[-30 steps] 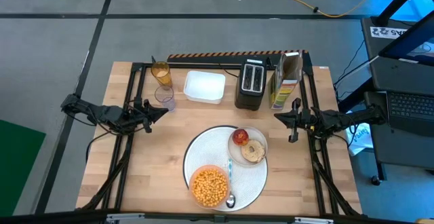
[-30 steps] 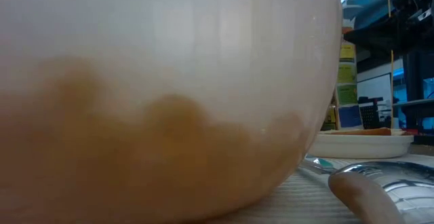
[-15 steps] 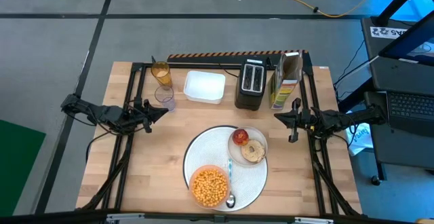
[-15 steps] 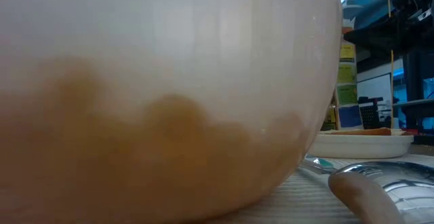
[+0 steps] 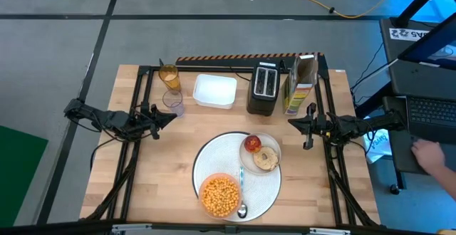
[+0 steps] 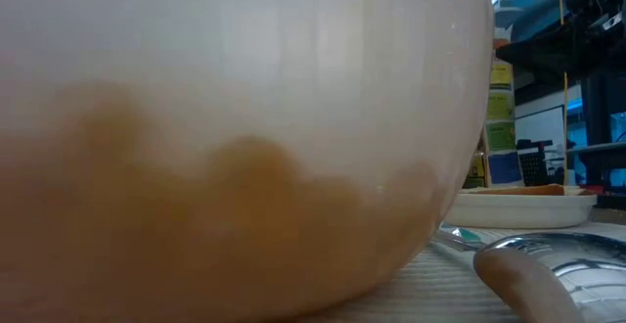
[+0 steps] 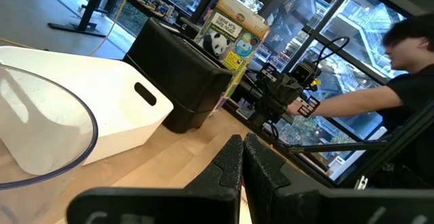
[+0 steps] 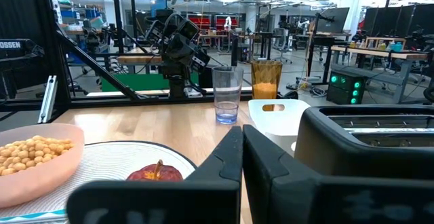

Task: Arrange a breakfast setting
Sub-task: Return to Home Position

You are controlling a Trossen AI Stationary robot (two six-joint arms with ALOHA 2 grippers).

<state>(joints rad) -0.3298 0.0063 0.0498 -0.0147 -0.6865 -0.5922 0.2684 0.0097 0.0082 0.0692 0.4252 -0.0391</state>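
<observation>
A big round white placemat (image 5: 214,157) lies on the wooden table near its front edge. On it stands an orange bowl (image 5: 219,196) (image 8: 34,170) (image 6: 225,137) of yellow cereal puffs (image 5: 219,194). A metal spoon (image 5: 241,192) (image 6: 558,259) lies beside the bowl. A small pale plate (image 5: 273,148) holds a bagel (image 5: 266,158) and a red apple (image 5: 251,144) (image 8: 154,174). My left gripper (image 5: 173,117) (image 7: 241,157) is shut at the table's left side, held above the table. My right gripper (image 5: 290,122) (image 8: 241,149) is shut at the right side, also held above the table.
Along the far edge stand an amber glass, an empty clear glass (image 5: 173,101), a white rectangular tray (image 5: 214,90), a black toaster (image 5: 264,87) and a cereal box (image 5: 300,84). A person's hand (image 5: 431,154) shows beyond the table's right side.
Both arms have kept still. A person's hand has come into the high view beyond the table's right side.
</observation>
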